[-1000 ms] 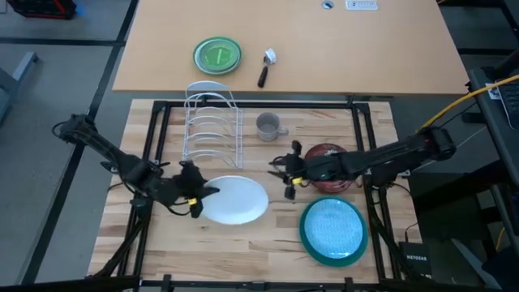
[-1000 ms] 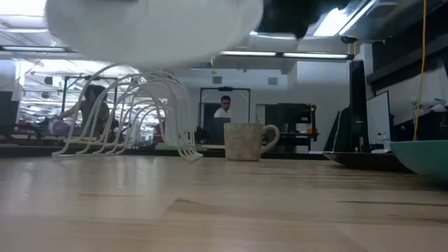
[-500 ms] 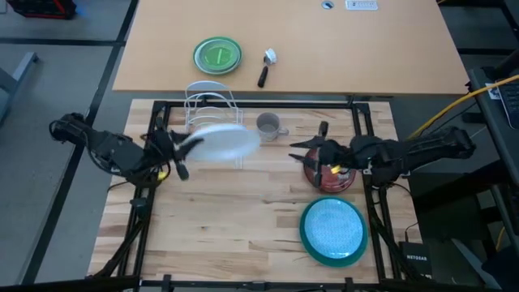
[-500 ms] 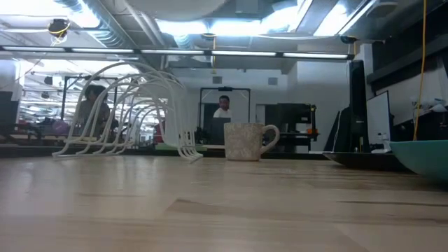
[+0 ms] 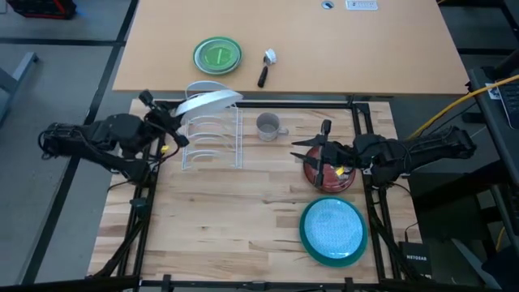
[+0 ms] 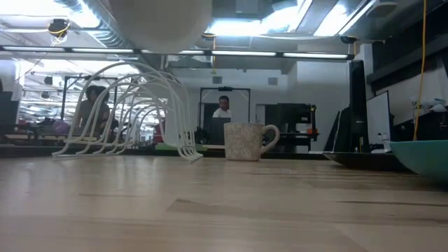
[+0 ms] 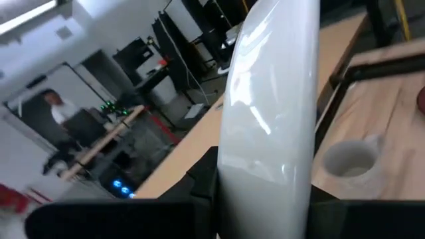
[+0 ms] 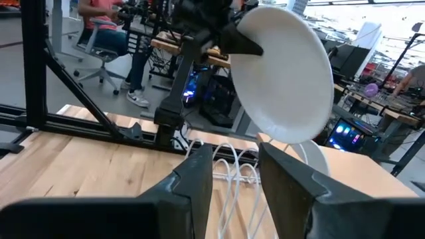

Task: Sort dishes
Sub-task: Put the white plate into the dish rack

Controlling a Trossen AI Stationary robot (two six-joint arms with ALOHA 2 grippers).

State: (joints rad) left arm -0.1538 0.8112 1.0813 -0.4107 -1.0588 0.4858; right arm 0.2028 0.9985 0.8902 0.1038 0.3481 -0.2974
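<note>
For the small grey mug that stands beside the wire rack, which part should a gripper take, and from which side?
Probably the rim of the grey mug, taken from straight above: it stands upright with its mouth open upward, so one finger can go inside and one outside. Its handle points toward the right gripper, which is open and farther off than the wire rack.

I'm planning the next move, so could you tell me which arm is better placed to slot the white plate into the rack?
Left. Its claw already grips the white plate, tilted on edge above the wire rack. The right claw is open, off by the dark red plate.
</note>
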